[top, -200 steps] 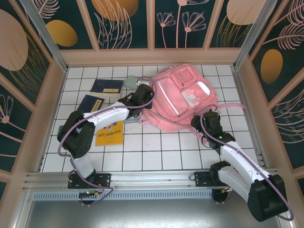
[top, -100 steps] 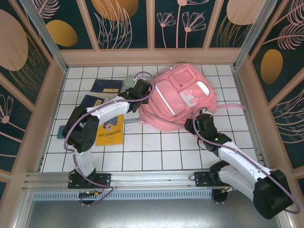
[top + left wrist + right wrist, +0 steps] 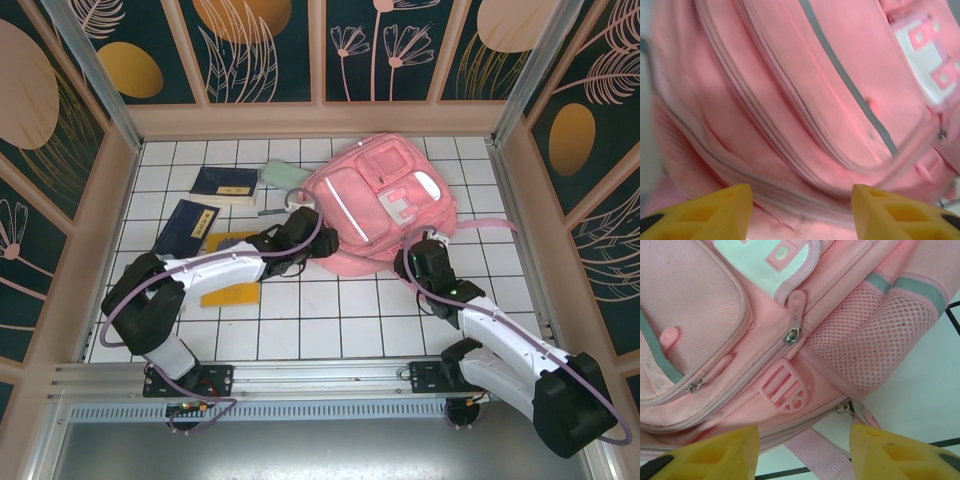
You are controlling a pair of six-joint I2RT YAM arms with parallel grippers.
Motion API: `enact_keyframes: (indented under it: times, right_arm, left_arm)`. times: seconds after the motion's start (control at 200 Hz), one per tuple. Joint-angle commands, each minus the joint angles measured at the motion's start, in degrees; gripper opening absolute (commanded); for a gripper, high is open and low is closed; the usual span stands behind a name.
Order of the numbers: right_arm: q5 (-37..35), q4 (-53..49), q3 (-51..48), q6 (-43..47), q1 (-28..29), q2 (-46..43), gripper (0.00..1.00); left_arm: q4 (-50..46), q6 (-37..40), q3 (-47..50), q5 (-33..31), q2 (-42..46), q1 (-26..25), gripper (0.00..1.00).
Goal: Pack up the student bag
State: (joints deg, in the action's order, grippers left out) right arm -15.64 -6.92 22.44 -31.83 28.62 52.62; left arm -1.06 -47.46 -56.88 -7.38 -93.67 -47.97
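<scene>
The student bag (image 3: 385, 200) is a big pink backpack lying front-up at the back middle of the tiled floor. My left gripper (image 3: 316, 234) is at its lower-left side, open, with pink fabric and zip lines (image 3: 790, 130) spanning the gap between the yellow fingers (image 3: 715, 212). My right gripper (image 3: 417, 256) is open at the bag's lower edge. Between and just beyond its tips lie a pink buckle (image 3: 785, 387), a metal zipper pull (image 3: 792, 335) and a strap (image 3: 815, 450). A mesh side pocket (image 3: 875, 355) sits to the right.
Two dark blue books (image 3: 225, 183) (image 3: 187, 226) and a yellow book (image 3: 232, 272) lie left of the bag, the yellow one partly under my left arm. A pale green case (image 3: 285, 175) rests by the bag's top-left corner. Walls close in on three sides.
My left gripper swung from the bag's upper-left edge down to its lower-left side. The right gripper edged slightly left, closer to the bag's lower edge.
</scene>
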Motion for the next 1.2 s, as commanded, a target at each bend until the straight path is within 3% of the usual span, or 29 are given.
enact_keyframes:
  times: [0.0, 0.175, 0.375, 0.475, 0.566, 0.911, 1.101, 1.191]
  right_arm:
    - [-1.67, -0.44, -0.2, -0.33, 0.57, -0.06, 0.52]
    - [-1.97, -0.73, -0.2, -0.33, 0.65, -0.04, 0.53]
    - [-1.98, -0.64, -0.54, 0.04, 0.73, 0.11, 0.53]
    - [-2.15, -0.31, -0.73, 0.27, 0.82, 0.4, 0.53]
    - [-2.05, -0.14, -0.56, 0.43, 0.91, 1.04, 0.53]
    - [-1.48, 1.1, -0.22, 1.71, 2.22, 3.49, 0.51]
    - [-0.82, 1.94, 0.08, 2.3, 2.4, 6.18, 0.45]
    - [-1.45, 1.32, 0.75, 1.95, 2.4, 7.12, 0.45]
  left_arm:
    - [4.88, -7.54, 0.81, 1.26, -0.93, 0.3, 0.59]
    - [4.64, -9.29, 0.82, 0.86, -4.16, 0.22, 0.57]
    - [5.32, -10.48, 0.81, 0.57, -9.56, 0.12, 0.47]
    - [5.03, -9.88, 0.81, -0.71, -10.64, 0.09, 0.34]
    - [3.49, -8.86, 0.17, -3.02, -10.62, 0.11, 0.0]
    - [-3.53, -2.13, -2.77, -14.41, -1.8, 1.67, 0.0]
    - [-3.87, -0.73, -2.97, -13.78, 0.29, 4.23, 0.0]
    - [-2.39, -0.95, -2.25, -9.55, 0.76, 4.28, 0.0]
